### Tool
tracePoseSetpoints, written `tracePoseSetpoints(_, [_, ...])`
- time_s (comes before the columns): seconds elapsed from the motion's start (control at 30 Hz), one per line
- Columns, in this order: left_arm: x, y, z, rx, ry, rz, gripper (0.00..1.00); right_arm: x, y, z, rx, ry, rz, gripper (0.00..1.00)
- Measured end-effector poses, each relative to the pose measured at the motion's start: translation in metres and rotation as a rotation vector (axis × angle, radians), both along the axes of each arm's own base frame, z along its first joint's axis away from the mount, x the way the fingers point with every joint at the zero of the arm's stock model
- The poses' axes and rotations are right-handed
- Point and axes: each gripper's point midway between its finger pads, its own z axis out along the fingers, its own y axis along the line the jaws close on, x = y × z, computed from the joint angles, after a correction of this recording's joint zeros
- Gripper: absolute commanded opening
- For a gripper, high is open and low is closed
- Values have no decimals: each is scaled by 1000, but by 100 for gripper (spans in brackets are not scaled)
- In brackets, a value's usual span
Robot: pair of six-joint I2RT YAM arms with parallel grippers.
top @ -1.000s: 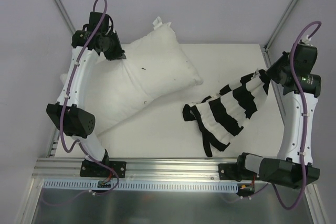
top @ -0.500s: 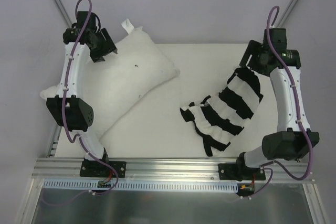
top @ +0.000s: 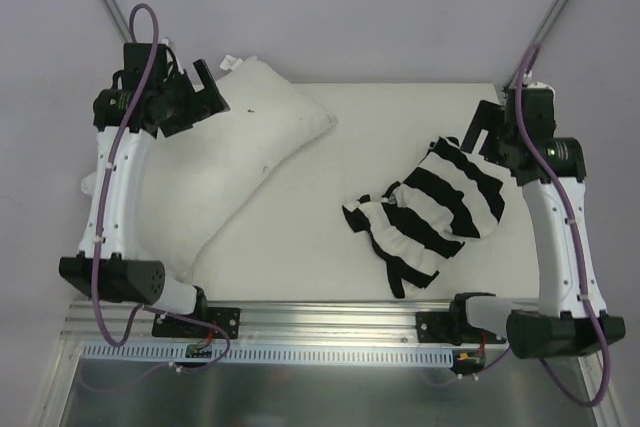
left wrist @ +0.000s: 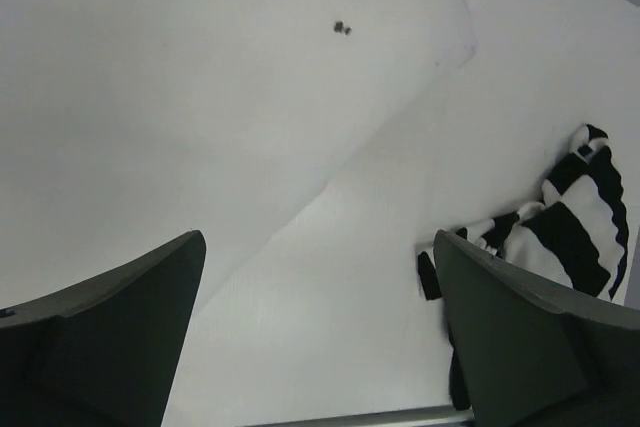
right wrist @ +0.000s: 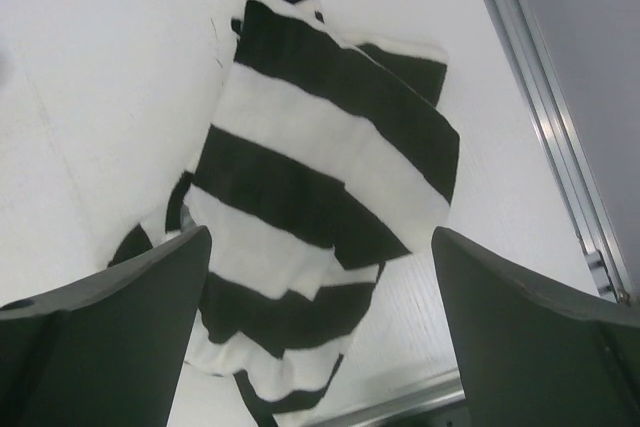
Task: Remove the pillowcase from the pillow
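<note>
Left pincer [top: 209,90] hung agape and empty over the pillow [top: 230,167] at the counter's [top: 320,247] left edge. Right pincer [top: 480,133], equally spread, hovered above the crumpled pillowcase [top: 440,207] near the right edge.

The left arm [top: 113,182] and right arm [top: 562,242] have white links, black joint housings [top: 110,279], looping purple cables [top: 134,27] and black base plates [top: 196,322].

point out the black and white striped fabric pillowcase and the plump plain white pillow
black and white striped fabric pillowcase [top: 455,197], top external view, middle of the bunched cloth
plump plain white pillow [top: 235,162], top external view, centre of its upper face
</note>
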Motion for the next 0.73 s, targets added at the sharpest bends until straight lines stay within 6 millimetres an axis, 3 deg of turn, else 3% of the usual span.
tracePoseSetpoints(0.17, [-60, -30, 20, -2, -133, -137, 99, -55, -3, -10, -4, -69, -4, 96])
tracePoseSetpoints(0.3, [-99, -49, 2, -7, -164, -226, 99, -84, -6, -30, -4, -91, -9, 96])
tracePoseSetpoints(0.47, [-131, -54, -57, -2, -85, -274, 99, -100, -9, -47, -9, -92, -16, 96])
tracePoseSetpoints(0.57, [-143, -51, -80, 3, -50, -273, 99, -103, -10, -58, -13, -73, -23, 96])
tracePoseSetpoints(0.73, [-149, -49, -80, -1, -79, -273, 99, -102, -10, -71, -8, -44, -36, 96])
